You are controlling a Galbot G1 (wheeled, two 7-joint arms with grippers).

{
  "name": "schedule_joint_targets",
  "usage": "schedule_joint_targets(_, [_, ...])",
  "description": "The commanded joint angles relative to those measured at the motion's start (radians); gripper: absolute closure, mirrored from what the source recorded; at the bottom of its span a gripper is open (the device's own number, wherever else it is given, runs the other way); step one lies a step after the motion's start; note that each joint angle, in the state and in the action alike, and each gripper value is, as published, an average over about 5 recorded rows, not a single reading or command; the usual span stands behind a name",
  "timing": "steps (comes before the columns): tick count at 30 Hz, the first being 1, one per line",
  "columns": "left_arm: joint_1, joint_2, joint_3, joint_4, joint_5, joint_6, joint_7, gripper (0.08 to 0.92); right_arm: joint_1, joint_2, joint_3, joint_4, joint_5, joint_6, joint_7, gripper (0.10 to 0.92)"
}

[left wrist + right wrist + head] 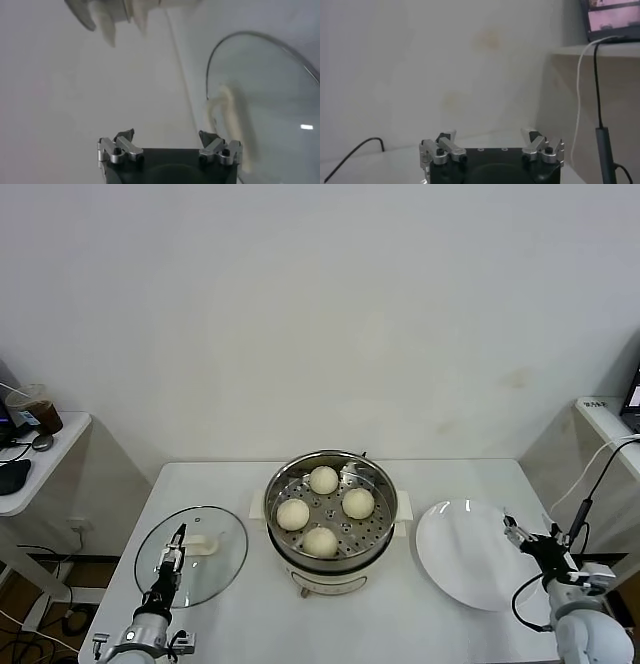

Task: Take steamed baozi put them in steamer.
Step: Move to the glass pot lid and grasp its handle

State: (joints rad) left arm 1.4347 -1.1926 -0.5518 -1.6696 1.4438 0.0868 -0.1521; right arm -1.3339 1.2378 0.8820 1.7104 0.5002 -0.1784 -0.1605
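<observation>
Head view: four cream-white baozi (pixel 322 510) — smooth, round — in steamer (pixel 331 502).

The steamer (pixel 330 509) stands in the middle of the counter (pixel 440 624), nearer its back edge. Four buns (pixel 323 479) lie in it on the tray, one each at the back, left, right and front. The lid (pixel 192 555) lies flat near the counter's left edge, just beside the steamer. The plate (pixel 470 554) lies near the right edge, just beside the steamer.
</observation>
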Motion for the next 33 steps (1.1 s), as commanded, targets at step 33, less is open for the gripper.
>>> schedule_joint_targets(33, [-0.184, -0.016, 0.046, 0.211, -0.065, 0.046, 0.017, 0.177, -0.002, 0.027, -0.012, -0.043, -0.063, 0.029, 0.015, 0.203])
